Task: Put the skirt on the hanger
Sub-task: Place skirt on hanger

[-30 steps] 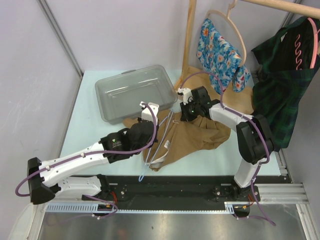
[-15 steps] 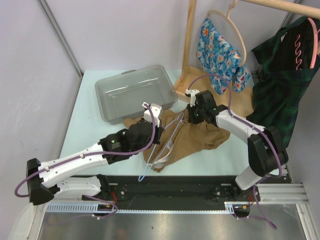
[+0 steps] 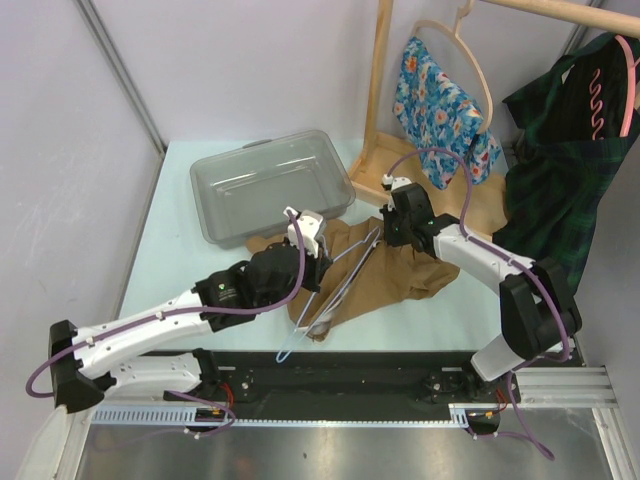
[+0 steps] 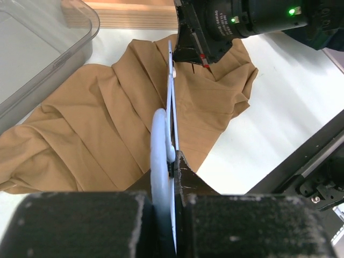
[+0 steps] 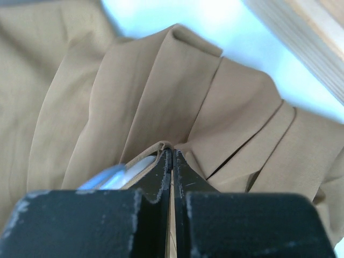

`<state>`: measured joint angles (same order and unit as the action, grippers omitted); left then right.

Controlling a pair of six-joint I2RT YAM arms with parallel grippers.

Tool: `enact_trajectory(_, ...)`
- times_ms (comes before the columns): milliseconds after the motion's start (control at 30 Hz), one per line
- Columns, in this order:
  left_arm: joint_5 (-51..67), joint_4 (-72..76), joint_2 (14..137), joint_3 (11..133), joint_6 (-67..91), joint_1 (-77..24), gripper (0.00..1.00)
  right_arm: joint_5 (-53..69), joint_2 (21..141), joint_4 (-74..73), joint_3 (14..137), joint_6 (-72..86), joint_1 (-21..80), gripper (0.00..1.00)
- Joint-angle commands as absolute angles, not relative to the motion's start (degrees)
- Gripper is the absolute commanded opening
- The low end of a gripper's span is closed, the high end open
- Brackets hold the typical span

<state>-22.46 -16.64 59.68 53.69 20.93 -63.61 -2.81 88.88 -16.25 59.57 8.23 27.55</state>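
Tan pleated cloth, the skirt (image 3: 405,270), lies rumpled on the pale surface (image 3: 180,250), spreading from the middle of the overhead view toward 3 o'clock. Across its 9 o'clock side runs the thin pale-blue plastic hanger (image 3: 338,285). Its long axis climbs from 7 o'clock to 1 o'clock, with one shoulder tip low, near the arm bases.

The left end effector (image 3: 312,268) is pressed together on the hanger partway along. Its wrist view shows the blue bar clamped edge-on and pointing straight away toward the other arm. At the far, 1 o'clock tip, the right end effector (image 3: 385,232) pinches a folded edge of the skirt. Its own wrist view shows a sliver of blue just under that fold.

So the bulk of the cloth sits to 4 o'clock of the bar, and the right arm is the one at the meeting point. I'd judge the next move depends on holding that fold over the tip while the bar slides along its own axis. Whether the tip is truly inside the waistband, I can't tell.
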Motion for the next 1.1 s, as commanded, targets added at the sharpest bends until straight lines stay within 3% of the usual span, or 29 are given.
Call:
enact_trajectory(0, -20.48, -14.33, 58.71, 54.75, 20.22, -63.72, 0.00, -9.49, 90.17, -12.48, 59.50, 11.68, 26.46, 0.00)
enact_trajectory(367, -31.02, -8.37, 73.02, 63.54, 16.97, -63.72, 0.00, -9.41, 82.98, -19.06, 51.43, 19.94, 24.34, 0.00)
enact_trajectory(633, -29.27, -3.17, 80.68, 68.90, 13.80, -62.32, 0.00, -5.98, 73.67, -23.55, 45.44, 23.64, 29.35, 0.00)
enact_trajectory(800, -27.95, -5.00, 85.42, 74.86, 11.34, -61.17, 0.00, -5.45, 70.23, -22.86, 44.82, 21.54, 28.83, 0.06)
enact_trajectory(900, -29.26, -7.46, 87.01, 77.69, 10.72, -61.00, 0.00, -3.17, 69.43, -20.49, 45.18, 17.68, 28.04, 0.11)
enact_trajectory(1000, -29.53, -8.70, 87.01, 77.96, 11.07, -60.91, 0.00, -1.76, 69.43, -17.76, 45.26, 13.72, 28.12, 0.25)
enact_trajectory(1033, -29.27, -9.66, 87.01, 78.13, 11.42, -61.00, 0.00, -1.93, 69.52, -17.41, 45.96, 12.49, 28.21, 0.37)
enact_trajectory(1067, -29.27, -10.19, 87.01, 78.31, 11.51, -61.00, 0.00, -1.67, 69.61, -17.32, 46.40, 11.70, 28.13, 0.40)
